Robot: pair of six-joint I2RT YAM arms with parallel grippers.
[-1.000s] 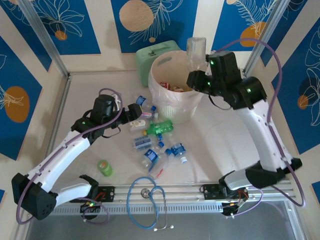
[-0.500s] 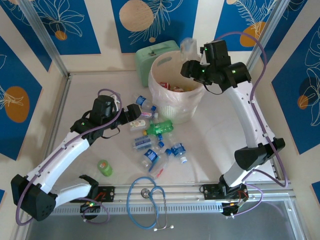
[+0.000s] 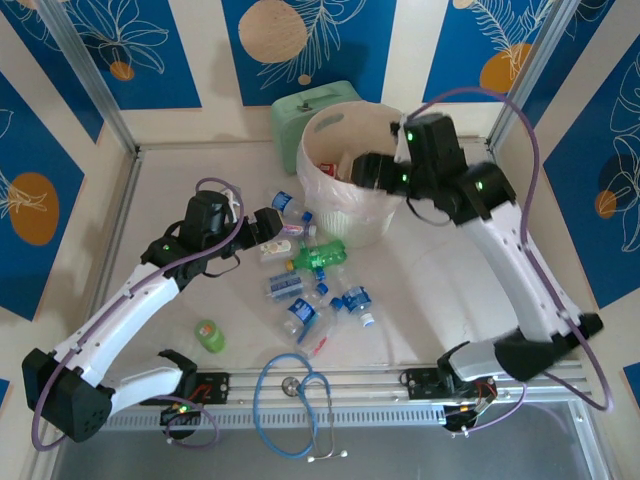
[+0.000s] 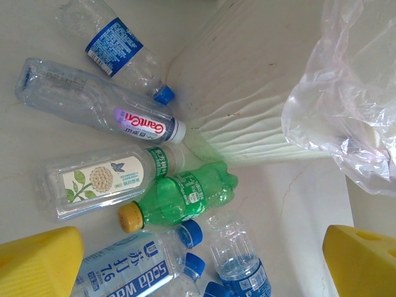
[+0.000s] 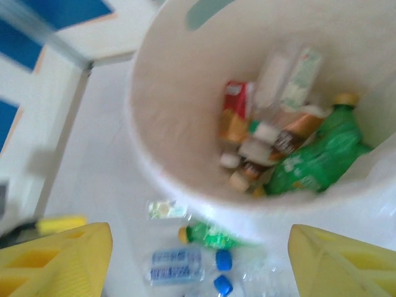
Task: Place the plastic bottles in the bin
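Dropped since a second ago: clear bottle, no longer in the right gripper [image 3: 362, 170], likely down among those lying in the bin [image 3: 370, 225] straight beneath its fingers. Remaining plastic bottles [image 4: 185, 198] strewn on the table [image 3: 440, 290] just below and ahead of the left gripper [image 3: 272, 222]: probably light, thin-walled, slick, apt to roll or crumple, so best pinched across the labelled mid-body. Hangs wide open and empty on the left; stands parted and empty on the right.
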